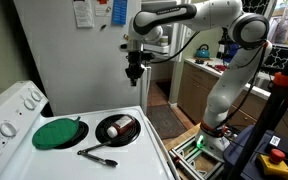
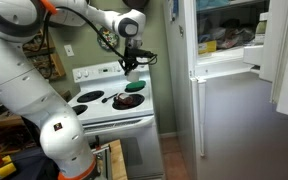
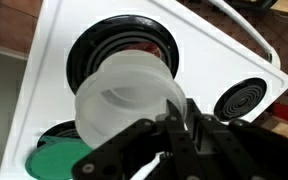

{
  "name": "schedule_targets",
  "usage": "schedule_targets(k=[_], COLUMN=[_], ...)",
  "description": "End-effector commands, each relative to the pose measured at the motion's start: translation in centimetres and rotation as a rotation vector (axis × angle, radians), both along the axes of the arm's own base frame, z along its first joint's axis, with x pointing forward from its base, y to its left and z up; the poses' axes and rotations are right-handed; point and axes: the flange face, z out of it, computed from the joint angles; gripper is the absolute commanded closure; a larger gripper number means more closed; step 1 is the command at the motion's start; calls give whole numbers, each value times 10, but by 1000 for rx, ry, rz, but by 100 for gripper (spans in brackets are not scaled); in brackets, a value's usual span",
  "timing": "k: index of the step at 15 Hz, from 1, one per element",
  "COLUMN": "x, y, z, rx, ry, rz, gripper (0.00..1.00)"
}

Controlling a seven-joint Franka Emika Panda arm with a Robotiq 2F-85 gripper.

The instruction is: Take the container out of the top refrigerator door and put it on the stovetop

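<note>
While aloft, container in pincer

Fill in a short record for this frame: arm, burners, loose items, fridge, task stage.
arm: gripper shut on container, above the stovetop
burners: green disc on one; red bottle on another
loose: utensil between the burners
fridge: top door open
stage: container out of the door, not yet set down
</note>
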Motion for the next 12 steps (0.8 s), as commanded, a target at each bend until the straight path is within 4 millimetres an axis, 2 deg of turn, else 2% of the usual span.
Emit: schedule_targets(k=[1,3,5,9,12], x=[0,11,23,33,51], y=[0,13,37,77,99], z=[1,-14,-40,-89,-116], rx=[0,-26,-3,-25,-70], ry=[0,-28,-50,-52,-186], rz=[0,27,82,164,195], gripper=[97,96,96,96,96])
